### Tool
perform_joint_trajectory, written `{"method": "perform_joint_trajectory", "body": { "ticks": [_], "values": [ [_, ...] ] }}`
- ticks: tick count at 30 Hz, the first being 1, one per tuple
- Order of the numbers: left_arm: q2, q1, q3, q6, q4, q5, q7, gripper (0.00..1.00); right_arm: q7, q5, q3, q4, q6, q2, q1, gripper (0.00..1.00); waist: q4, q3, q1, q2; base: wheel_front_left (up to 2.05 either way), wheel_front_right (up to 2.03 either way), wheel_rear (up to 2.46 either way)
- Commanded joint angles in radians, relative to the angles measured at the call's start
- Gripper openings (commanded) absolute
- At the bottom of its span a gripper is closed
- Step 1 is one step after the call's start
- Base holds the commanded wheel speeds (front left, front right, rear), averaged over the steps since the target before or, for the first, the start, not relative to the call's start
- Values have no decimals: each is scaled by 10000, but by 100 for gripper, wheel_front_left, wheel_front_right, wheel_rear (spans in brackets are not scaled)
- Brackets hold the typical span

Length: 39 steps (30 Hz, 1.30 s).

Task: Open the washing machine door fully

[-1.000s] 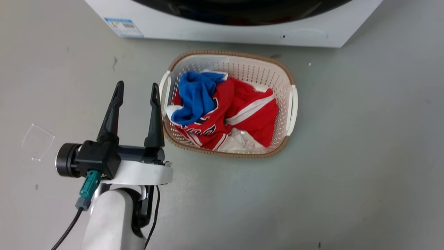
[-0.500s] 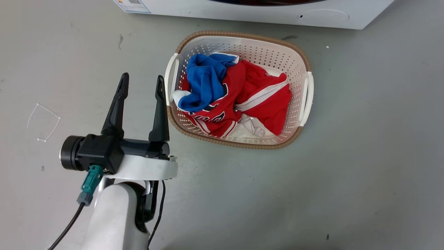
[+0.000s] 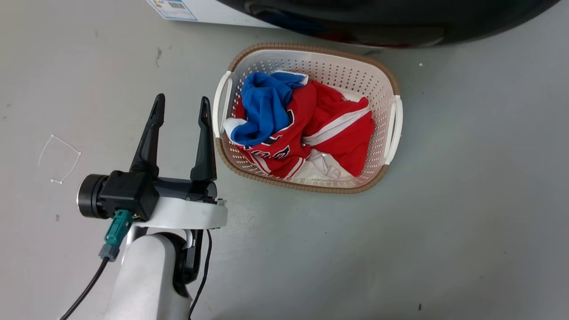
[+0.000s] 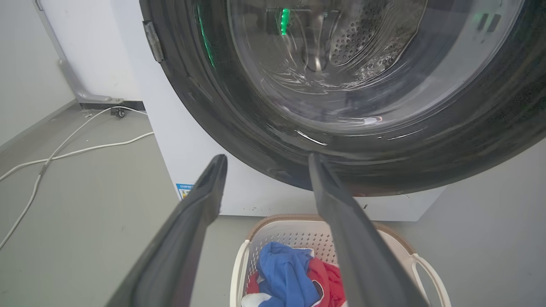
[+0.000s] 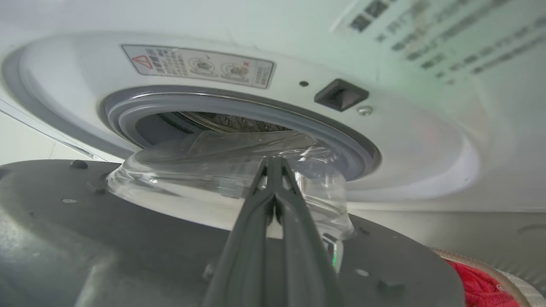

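Observation:
The washing machine door stands partly open; its glossy black rim juts across the top of the head view, over the white washing machine. In the left wrist view the black rim rings the clear glass, and my left gripper is open and empty, short of it. That gripper hovers left of the basket. The right wrist view looks at the door's grey inner face and glass bowl. My right gripper is shut, tips at the bowl, facing the grey rubber ring.
A white laundry basket with red, blue and white clothes sits on the grey floor just before the machine, under the door's swing. White cables trail on the floor left of the machine. A small white tie lies at the left.
The door's black rim has swung out into the top of the head view, covering the machine's lower front. The head camera tilted down earlier. My left gripper stays open in place.

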Motion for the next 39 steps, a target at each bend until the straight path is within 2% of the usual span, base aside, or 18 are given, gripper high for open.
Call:
{"method": "perform_joint_trajectory", "body": {
  "ticks": [1, 10, 18, 28, 39],
  "values": [
    [-15, -44, 43, 43, 36, 52, -28, 100, 117, -38, 145, -96, 0, 206, 264, 0, -39, -95, 0, 0, 0, 0, 0],
    [-15, 378, 172, 6, 139, 146, -28, 100, 709, 316, 278, -975, 0, 211, 1757, 0, -300, -780, 0, 0, 0, 0, 0],
    [-15, 768, 364, -99, 219, 327, -28, 100, 1146, 681, 495, -2154, 2, 501, 3277, 0, -601, -1356, 0, 0, 0, 0, 0],
    [-15, 1127, 312, -71, 332, 318, -28, 100, 1495, 1166, 772, -3703, 2, 787, 5269, 0, -632, -2057, 0, 0, 0, 0, 0],
    [-13, 1731, 258, 9, 443, 292, -28, 100, 1952, 1449, 1597, -5106, 16, 1223, 7245, 0, -579, -2943, 0, 0, 0, 0, 0]
  ]
}}
